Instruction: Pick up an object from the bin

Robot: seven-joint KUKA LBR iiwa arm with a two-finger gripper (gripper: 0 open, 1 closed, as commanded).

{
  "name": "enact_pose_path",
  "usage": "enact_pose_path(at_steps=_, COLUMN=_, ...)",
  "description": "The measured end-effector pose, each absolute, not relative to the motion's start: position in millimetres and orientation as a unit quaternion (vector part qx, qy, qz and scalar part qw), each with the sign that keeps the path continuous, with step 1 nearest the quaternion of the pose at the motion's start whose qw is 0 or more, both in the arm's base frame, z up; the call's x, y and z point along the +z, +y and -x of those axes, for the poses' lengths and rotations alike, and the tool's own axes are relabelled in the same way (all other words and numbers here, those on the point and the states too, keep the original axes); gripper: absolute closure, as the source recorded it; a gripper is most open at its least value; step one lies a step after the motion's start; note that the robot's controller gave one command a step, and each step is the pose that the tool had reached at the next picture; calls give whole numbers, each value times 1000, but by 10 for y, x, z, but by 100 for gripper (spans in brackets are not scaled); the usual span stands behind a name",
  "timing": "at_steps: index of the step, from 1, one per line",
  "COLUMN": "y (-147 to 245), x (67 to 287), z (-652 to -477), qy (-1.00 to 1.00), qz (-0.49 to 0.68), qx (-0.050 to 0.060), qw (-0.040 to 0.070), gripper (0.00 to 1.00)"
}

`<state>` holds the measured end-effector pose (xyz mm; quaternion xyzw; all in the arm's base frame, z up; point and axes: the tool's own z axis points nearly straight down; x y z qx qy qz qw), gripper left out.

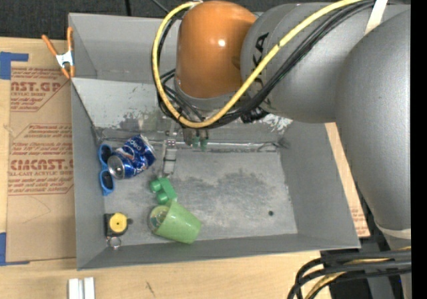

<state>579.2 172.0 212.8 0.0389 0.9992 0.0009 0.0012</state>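
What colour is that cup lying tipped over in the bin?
The cup is light green, clearest in the camera view.

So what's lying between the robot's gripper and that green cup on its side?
A small green piece lies on the bin floor between the gripper and the green cup, seen in the camera view.

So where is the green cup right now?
In the camera view, the green cup lies on its side in the lower left part of the bin, just below a small green piece and right of a yellow disc.
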Motion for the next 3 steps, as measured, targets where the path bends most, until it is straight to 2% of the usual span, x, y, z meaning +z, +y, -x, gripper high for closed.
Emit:
enact_pose_path(at_steps=1, y=2275, x=1109, z=-5663, qy=1000, qz=16, qx=0, qw=-3, gripper=0)
enact_pose_path(at_steps=2, y=1792, x=760, z=-5411, qy=1000, qz=-20, qx=0, qw=0, gripper=0)
enact_pose_path(at_steps=3, y=1815, x=792, z=-5438, qy=1000, qz=-19, qx=2, qw=4, gripper=100)
